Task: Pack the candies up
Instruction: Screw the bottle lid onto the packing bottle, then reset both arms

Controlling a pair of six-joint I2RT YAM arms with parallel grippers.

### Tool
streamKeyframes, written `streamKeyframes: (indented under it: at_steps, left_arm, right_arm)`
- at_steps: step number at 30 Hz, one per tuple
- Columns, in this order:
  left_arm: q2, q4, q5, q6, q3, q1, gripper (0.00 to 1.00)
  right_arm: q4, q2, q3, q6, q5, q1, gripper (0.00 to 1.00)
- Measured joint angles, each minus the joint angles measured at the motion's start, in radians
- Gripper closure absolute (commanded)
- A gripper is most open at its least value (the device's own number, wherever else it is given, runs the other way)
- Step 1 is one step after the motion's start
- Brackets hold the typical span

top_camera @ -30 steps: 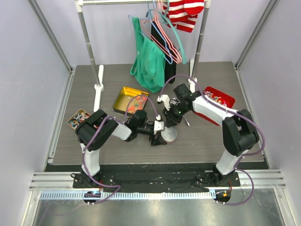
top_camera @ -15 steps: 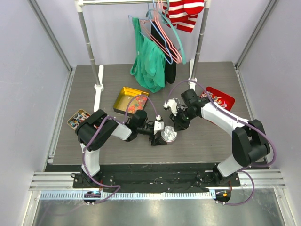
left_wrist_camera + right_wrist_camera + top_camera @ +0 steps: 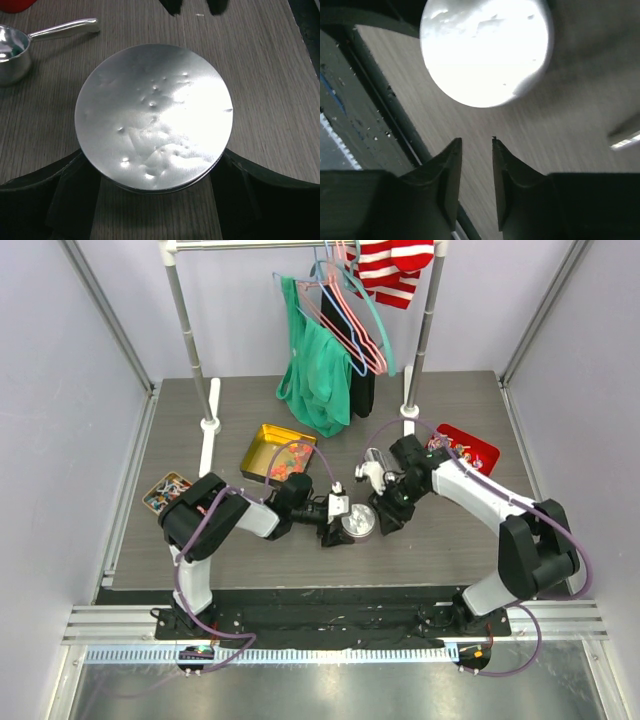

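grey table (image 3: 200,400) | left arm (image 3: 250,517) low, stretched right, jaws clasping silver tin (image 3: 153,117) | right arm (image 3: 470,490) bent, jaws narrow, empty

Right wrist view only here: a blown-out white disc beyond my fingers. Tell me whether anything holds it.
Observer: Yes. It is a round silver tin with a dented lid on, standing on the grey wooden table, and the left gripper grips it at both sides.
Operator: Now say where the candies are.
Observer: In the top view, tiny bright candies lie in an open square gold tin beyond the left arm, apart from the silver tin.
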Motion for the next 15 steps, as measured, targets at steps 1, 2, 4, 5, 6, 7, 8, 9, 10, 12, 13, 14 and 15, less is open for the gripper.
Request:
streamKeyframes:
  at_steps: [1, 2, 4, 5, 6, 7, 8, 9, 10, 12, 13, 14, 15]
  left_arm:
    - [-0.003, -0.005, -0.006, 0.001, 0.0, 0.0, 0.7]
    - [-0.008, -0.014, -0.015, 0.002, 0.0, 0.0, 0.71]
    - [-0.018, -0.034, -0.034, 0.003, 0.002, 0.0, 0.72]
    - [-0.022, -0.045, -0.045, 0.003, 0.003, 0.0, 0.72]
    - [-0.026, -0.055, -0.055, 0.003, 0.006, 0.0, 0.71]
    - [-0.029, -0.068, -0.065, 0.004, 0.011, 0.0, 0.7]
    - [-0.032, -0.082, -0.077, 0.004, 0.016, 0.0, 0.69]
    - [-0.034, -0.097, -0.093, 0.003, 0.023, 0.0, 0.69]
    - [-0.037, -0.112, -0.105, 0.003, 0.031, 0.0, 0.69]
    - [-0.042, -0.15, -0.146, 0.005, 0.049, 0.0, 0.63]
    - [-0.047, -0.167, -0.166, 0.006, 0.055, 0.0, 0.58]
    - [-0.053, -0.18, -0.183, 0.008, 0.057, 0.0, 0.48]
    - [-0.063, -0.197, -0.2, 0.008, 0.057, 0.0, 0.44]
  right_arm:
    - [0.002, -0.007, 0.009, 0.007, 0.006, -0.012, 0.59]
    - [0.005, -0.018, 0.023, 0.013, 0.012, -0.028, 0.55]
    - [0.02, -0.042, 0.049, 0.022, 0.021, -0.052, 0.52]
    - [0.031, -0.058, 0.058, 0.026, 0.026, -0.063, 0.5]
    - [0.04, -0.071, 0.063, 0.029, 0.029, -0.069, 0.49]
    - [0.049, -0.086, 0.067, 0.032, 0.032, -0.073, 0.47]
    - [0.059, -0.099, 0.068, 0.036, 0.034, -0.074, 0.46]
    - [0.065, -0.109, 0.068, 0.04, 0.034, -0.074, 0.45]
    - [0.071, -0.116, 0.068, 0.043, 0.036, -0.075, 0.42]
    - [0.086, -0.123, 0.068, 0.05, 0.037, -0.075, 0.4]
    - [0.095, -0.125, 0.067, 0.053, 0.037, -0.076, 0.38]
    - [0.102, -0.127, 0.066, 0.055, 0.037, -0.076, 0.37]
    - [0.112, -0.131, 0.064, 0.059, 0.037, -0.077, 0.36]
